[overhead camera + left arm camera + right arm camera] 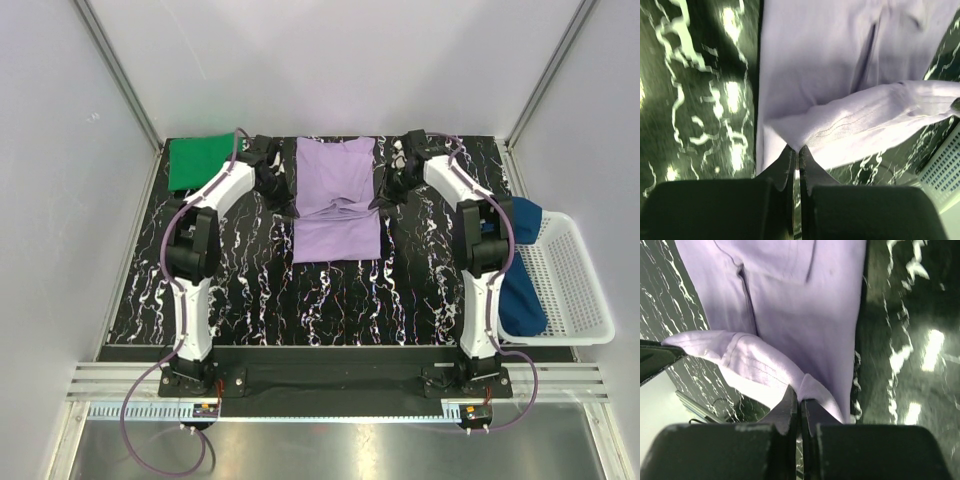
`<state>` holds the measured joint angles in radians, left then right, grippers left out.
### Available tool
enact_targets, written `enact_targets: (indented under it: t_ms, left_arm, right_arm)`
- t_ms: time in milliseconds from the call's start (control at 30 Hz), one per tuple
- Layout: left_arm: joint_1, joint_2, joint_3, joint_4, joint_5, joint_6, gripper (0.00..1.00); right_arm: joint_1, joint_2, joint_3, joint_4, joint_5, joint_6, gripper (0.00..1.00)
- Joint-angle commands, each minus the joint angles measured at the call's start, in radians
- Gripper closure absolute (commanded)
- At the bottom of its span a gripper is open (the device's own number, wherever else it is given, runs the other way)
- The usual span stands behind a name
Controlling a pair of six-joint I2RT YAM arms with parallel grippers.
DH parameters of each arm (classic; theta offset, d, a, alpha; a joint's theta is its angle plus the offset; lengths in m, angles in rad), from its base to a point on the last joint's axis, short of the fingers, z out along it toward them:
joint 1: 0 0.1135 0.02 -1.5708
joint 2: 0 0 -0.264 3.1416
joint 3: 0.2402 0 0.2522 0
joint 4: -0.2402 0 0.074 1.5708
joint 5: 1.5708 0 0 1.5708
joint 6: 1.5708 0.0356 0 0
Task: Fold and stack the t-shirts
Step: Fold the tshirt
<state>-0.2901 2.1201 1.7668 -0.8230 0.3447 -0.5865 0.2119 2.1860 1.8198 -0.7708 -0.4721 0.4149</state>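
on the far half of the black marbled table (250,300), the lavender t-shirt (335,225) lies centred between the two arms. it shows as a long narrow shape, with its neckline toward the table's far edge and its hem folded up to the middle. a crosswise ridge of wrinkles runs through its middle, where the cloth is gathered, and the part nearer the bases lies flat.

the left gripper (796,152) sits at the shirt's left edge. its jaws are pressed together on a pinch of lavender cloth, and in the left wrist view a fold of the shirt rises off the table up to the fingertips. the right gripper (800,399) mirrors it at the shirt's right edge, jaws likewise clamped tight on the lavender cloth, with a lifted fold and a stitched hem running toward the tips. both pinches lie level with the wrinkled ridge.

the green t-shirt (200,162) rests as a flat folded rectangle in the table's far left corner, apart from the lavender one, with the left arm reaching across between them. the dark blue t-shirt (522,290) lies in a loose heap across the left side of the white mesh basket (580,290) at the table's right edge, just beside the right arm.
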Motion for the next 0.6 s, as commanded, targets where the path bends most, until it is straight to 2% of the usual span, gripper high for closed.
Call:
enact_targets:
  t_ms: [0,267,333,367,433,467,500,567]
  left_arm:
    - [0.017,0.041,0.071,-0.025,0.030,0.010,1.00]
    - [0.043,0.106,0.149,-0.016,0.059,-0.001,1.00]
    - [0.043,0.136,0.186,-0.016,0.062,0.008,0.94]
    - [0.046,0.149,0.198,-0.011,0.065,0.008,0.89]
    - [0.052,0.176,0.230,0.005,0.076,0.008,0.79]
    - [0.054,0.184,0.265,0.015,0.076,0.013,0.74]
    - [0.057,0.192,0.296,0.025,0.071,0.020,0.68]
    - [0.077,0.210,0.383,0.028,0.076,0.022,0.58]
  right_arm:
    - [-0.005,0.058,0.091,-0.065,-0.049,-0.042,1.00]
    - [-0.008,0.158,0.185,-0.050,-0.082,-0.016,1.00]
    - [-0.009,0.173,0.206,-0.048,-0.077,-0.011,0.99]
    - [-0.011,0.181,0.217,-0.050,-0.071,-0.011,0.89]
    - [-0.020,0.205,0.257,-0.044,-0.065,0.001,0.80]
    - [-0.025,0.216,0.272,-0.035,-0.066,0.010,0.66]
    - [-0.035,0.231,0.291,-0.024,-0.079,0.019,0.59]
    - [-0.049,0.286,0.386,-0.028,-0.094,0.048,0.58]
